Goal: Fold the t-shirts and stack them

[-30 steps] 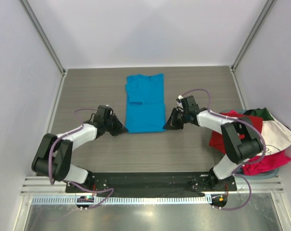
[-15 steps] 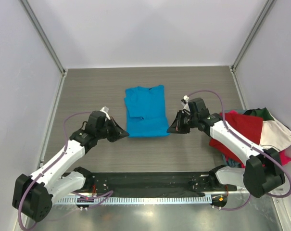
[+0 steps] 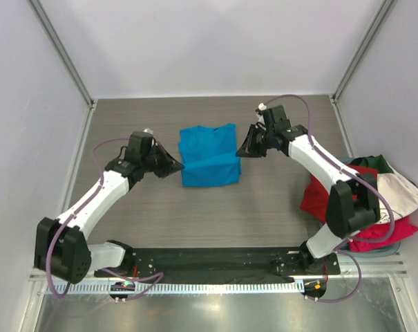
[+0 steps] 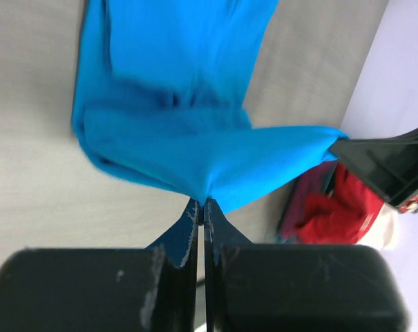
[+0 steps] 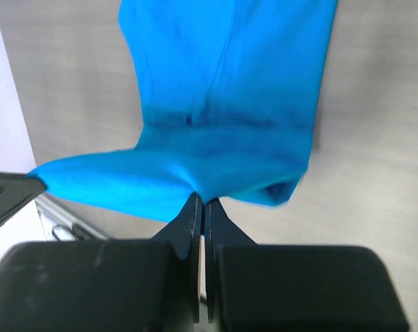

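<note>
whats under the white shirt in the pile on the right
Red cloth sticks out beneath the white shirt; dark green cloth borders it; what lies directly below is covered.

this was a robotics lab test cell. a grey wood-grain table [image 3: 278, 207] lay beneath the left claw [image 3: 179, 166] and right claw [image 3: 240, 150]. plain white panels [image 3: 215, 48] on aluminium posts [image 3: 61, 52] closed it in beyond and beside the claws. a black mounting plate [image 3: 209, 258] sat behind them.
</note>
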### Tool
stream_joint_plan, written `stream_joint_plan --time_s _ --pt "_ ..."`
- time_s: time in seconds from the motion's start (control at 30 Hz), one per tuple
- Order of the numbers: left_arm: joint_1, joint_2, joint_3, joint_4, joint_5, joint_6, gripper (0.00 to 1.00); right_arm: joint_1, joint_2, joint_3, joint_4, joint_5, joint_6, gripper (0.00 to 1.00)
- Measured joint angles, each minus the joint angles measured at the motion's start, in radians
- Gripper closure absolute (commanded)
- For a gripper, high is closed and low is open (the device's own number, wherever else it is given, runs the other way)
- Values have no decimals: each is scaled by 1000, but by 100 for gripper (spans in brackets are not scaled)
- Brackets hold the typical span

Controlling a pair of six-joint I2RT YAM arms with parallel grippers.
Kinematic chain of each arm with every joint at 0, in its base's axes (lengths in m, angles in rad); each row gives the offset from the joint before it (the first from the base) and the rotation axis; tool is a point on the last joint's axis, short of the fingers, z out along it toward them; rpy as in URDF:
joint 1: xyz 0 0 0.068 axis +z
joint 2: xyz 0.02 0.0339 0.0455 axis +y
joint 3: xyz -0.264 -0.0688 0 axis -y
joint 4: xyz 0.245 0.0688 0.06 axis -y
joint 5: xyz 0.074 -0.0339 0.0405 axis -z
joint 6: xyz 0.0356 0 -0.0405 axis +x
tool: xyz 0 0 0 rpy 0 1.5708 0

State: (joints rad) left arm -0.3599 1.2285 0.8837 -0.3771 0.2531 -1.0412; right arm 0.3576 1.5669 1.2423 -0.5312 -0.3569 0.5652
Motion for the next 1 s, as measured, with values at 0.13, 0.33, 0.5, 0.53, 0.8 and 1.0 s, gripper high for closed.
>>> stream_joint_plan --time_s 0.13,0.33,0.5,0.53,0.8,1.0 --pt "56 130 117 27 2 6 100 -38 152 137 -1 -6 -8 99" --pt "113 327 275 68 16 18 100 -80 340 309 1 -37 -11 99" --pt "158 486 380 93 32 17 100 -108 474 475 1 -71 -10 99" --pt "165 521 407 97 34 16 100 -113 503 516 4 -77 -9 99" --pt "192 897 802 101 33 37 30 -146 747 824 45 -68 13 12" --pt "213 1093 962 95 30 64 12 -169 850 828 150 20 6 1"
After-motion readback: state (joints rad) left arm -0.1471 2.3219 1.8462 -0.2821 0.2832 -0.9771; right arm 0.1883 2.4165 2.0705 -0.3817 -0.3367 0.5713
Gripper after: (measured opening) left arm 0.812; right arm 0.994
